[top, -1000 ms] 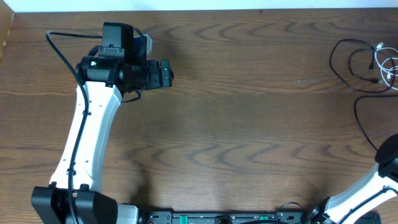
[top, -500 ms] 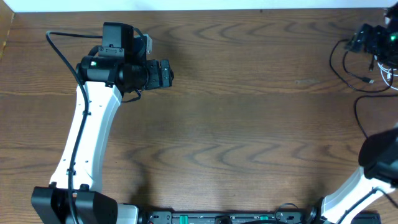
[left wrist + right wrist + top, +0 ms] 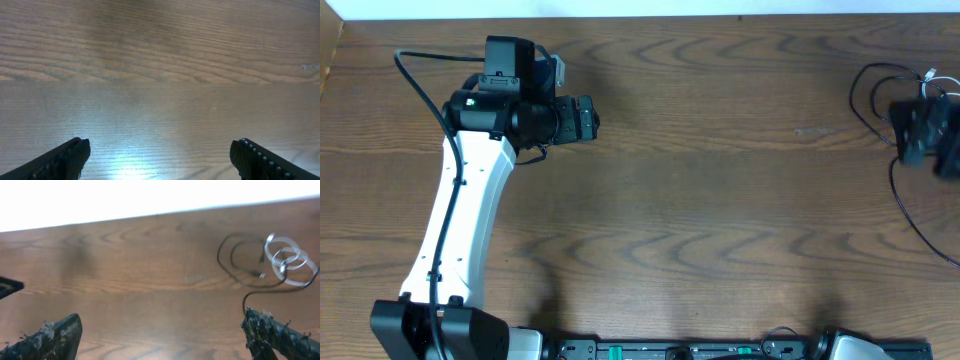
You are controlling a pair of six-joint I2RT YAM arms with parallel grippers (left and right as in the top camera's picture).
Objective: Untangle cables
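Note:
The black cable (image 3: 866, 92) lies in loops at the table's far right, with a tail (image 3: 912, 215) running toward the front. The white cable (image 3: 931, 75) is mostly hidden there. In the right wrist view the black cable (image 3: 239, 255) loops beside the white cable's coils (image 3: 291, 260), and they overlap. My right gripper (image 3: 918, 135) is a blurred dark shape over the cables. It is open and empty (image 3: 162, 340), with the cables ahead and to its right. My left gripper (image 3: 588, 118) is far away at the upper left, open and empty (image 3: 160, 160) over bare wood.
The wooden table (image 3: 720, 200) ends at a white wall along the far edge (image 3: 150, 216). The left arm (image 3: 470, 200) stretches from the front left to the far left. A dark shape (image 3: 7, 286) shows at the left edge of the right wrist view.
My right arm swung from the front right corner up over the cables at the far right, then back a little toward the front. The left arm has not moved.

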